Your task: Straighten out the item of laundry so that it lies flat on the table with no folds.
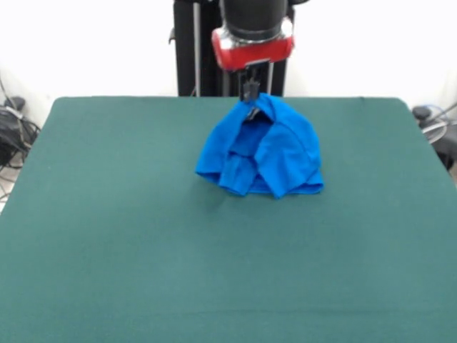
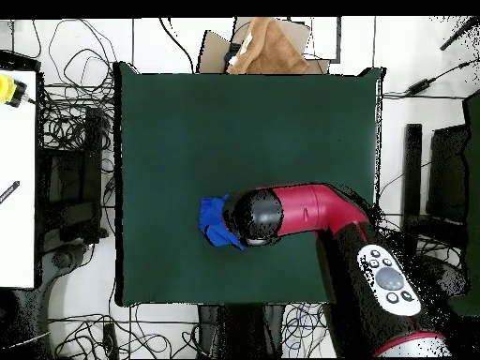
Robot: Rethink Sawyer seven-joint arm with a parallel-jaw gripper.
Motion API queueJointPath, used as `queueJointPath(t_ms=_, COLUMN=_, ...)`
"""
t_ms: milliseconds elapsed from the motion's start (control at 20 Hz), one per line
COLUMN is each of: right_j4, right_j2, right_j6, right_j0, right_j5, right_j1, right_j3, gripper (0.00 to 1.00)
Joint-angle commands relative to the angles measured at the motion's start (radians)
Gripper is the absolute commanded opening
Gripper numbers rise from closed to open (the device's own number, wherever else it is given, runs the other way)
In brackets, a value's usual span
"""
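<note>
In the front view, the large rectangular bench [image 1: 107, 236] covered in dark green felt-like cloth fills the frame from edge to edge. A tangle of black cables lies on the floor off its left edge. Toward the centre of the far half of the bench, the bright blue cloth T-shirt [image 1: 268, 153] hangs as a bunched, cone-shaped mass: its top is lifted and its lower folds rest on the green surface, spread wider at the base. Only plain blue fabric shows; the folds overlap and the sleeves cannot be told apart. Directly above the peak of the shirt, the gripper [image 1: 250, 100] of the red and black arm comes down from the top edge. Its slim dark fingers are closed on the top of the blue cloth, pinching a small bunch of fabric at the peak. To the right, the remaining green surface is bare up to its right edge, where more cables lie on the floor.

In the overhead view, a white surface stands at the left edge, well apart from the bench [image 2: 169, 122]. The shirt [image 2: 216, 223] appears as a small blue patch left of centre in the lower half of the green surface, partly covered by the arm's black and red wrist, which hides the fingers here. A brown cardboard piece [image 2: 267, 52] lies just beyond the top edge
</note>
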Motion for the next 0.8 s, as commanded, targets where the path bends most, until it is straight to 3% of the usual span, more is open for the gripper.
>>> queueJointPath(t_ms=50, right_j4=0.065, right_j2=0.068, right_j6=-0.002, right_j0=0.079, right_j5=0.128, right_j1=-0.081, right_j3=-0.093, gripper=0.00)
queueJointPath(t_ms=250, right_j4=0.076, right_j2=0.054, right_j6=0.012, right_j0=0.112, right_j5=0.155, right_j1=-0.101, right_j3=-0.126, gripper=0.00)
queueJointPath(t_ms=800, right_j4=0.072, right_j2=0.019, right_j6=0.058, right_j0=0.190, right_j5=0.111, right_j1=-0.042, right_j3=-0.200, gripper=0.00)
